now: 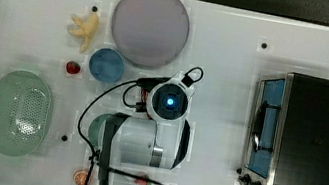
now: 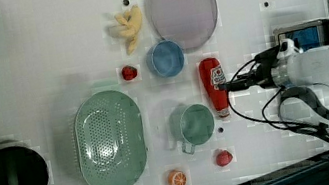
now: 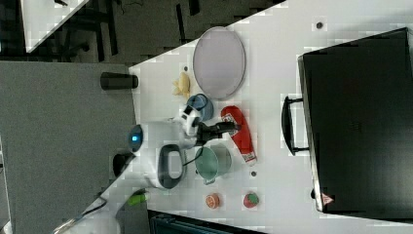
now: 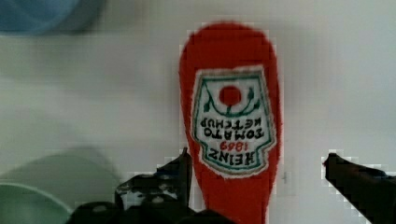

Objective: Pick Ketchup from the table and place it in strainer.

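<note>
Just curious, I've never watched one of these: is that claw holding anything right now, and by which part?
Nothing is held. The open gripper hangs over the red ketchup squeeze bottle lying on the table, one finger on each side of it.

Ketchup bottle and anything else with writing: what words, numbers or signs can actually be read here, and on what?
"HEINZ", "TOMATO KETCHUP", "1869": on the white label of the Ketchup.
Red warning triangle on the black oven: a sign, no readable words.
White triangle mark on the oven in the top view: no words.
</note>
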Available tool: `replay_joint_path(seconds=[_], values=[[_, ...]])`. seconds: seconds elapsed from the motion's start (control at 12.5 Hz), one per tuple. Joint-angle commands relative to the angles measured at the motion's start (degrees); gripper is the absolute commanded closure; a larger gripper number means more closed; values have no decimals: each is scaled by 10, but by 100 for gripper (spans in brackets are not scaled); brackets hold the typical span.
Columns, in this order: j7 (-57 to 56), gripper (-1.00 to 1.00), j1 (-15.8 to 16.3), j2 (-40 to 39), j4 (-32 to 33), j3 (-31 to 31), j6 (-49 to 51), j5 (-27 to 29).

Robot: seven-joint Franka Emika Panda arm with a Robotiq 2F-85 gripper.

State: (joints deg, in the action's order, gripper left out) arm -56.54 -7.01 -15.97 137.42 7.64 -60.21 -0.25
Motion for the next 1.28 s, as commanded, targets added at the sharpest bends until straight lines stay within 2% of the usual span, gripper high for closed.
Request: replay_joint_path(seconds=[0.08, 0.32, 0.4, 0.64, 0.96, 1.28], values=[[-18, -100, -2, -25, 2, 7, -32, -3], [-17, -100, -2, -54, 2, 5, -72, -3], [-17, -92, -2, -61, 2, 3, -77, -3], [-17, -21, -2, -60, 2, 2, -76, -3], [-17, -21, -2, -16, 1, 2, -57, -3], [-13, -21, -1, 97, -5, 10, 53, -2]])
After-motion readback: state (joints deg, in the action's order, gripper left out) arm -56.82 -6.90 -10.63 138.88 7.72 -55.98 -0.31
